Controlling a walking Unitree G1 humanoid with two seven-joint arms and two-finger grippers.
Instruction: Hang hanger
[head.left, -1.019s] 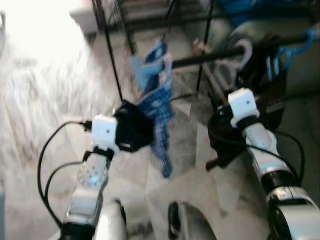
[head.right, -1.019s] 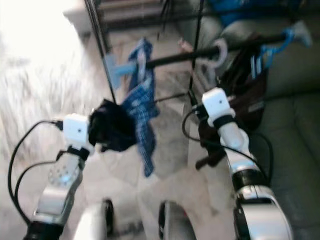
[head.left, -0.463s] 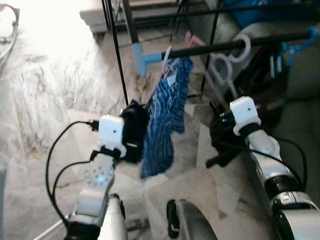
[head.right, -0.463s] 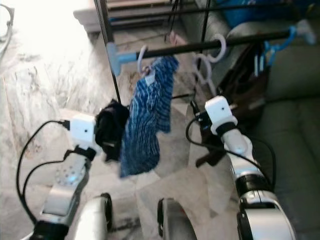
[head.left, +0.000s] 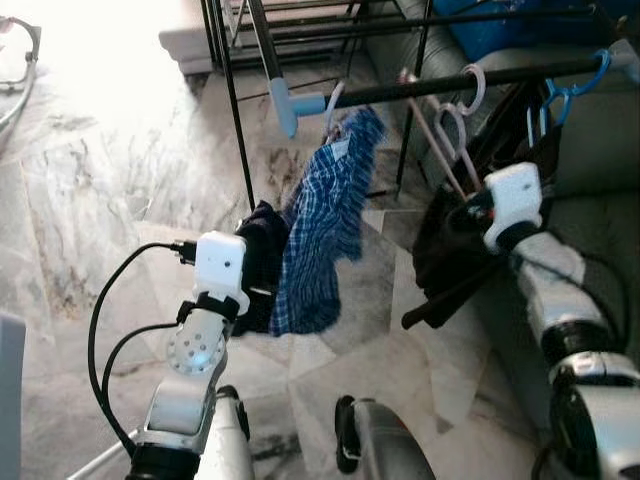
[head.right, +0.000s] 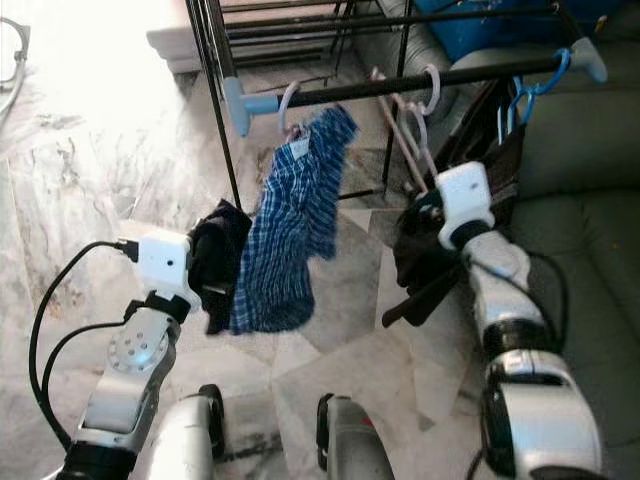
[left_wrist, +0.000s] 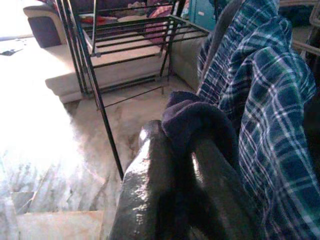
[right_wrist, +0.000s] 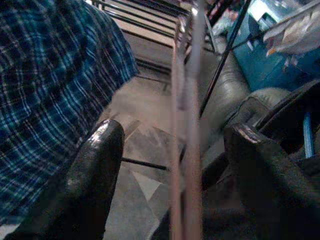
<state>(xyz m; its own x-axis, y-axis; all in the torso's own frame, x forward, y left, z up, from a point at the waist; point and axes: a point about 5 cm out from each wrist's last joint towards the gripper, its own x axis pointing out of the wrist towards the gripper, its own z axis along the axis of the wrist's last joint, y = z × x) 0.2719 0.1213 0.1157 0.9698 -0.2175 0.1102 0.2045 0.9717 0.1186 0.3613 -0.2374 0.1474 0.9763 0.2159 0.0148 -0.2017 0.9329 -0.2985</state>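
Marble-patterned tile floor (head.left: 90, 200) beneath a black clothes rail with pale blue end cap (head.left: 420, 92). Blue plaid shirt on a white hanger (head.left: 325, 225), hooked over the rail. Left gripper (left_wrist: 175, 165) raised beside it, clamped on dark navy cloth (left_wrist: 197, 125). Right gripper (right_wrist: 175, 165) raised, fingers spread around a pink hanger (right_wrist: 185, 125). No legible writing.

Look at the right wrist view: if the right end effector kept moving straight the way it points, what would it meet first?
Probably the pink hanger, which runs up between the open fingers of the right end effector. The blue plaid shirt hangs off to one side. Depth is unclear, so this is a judgement.
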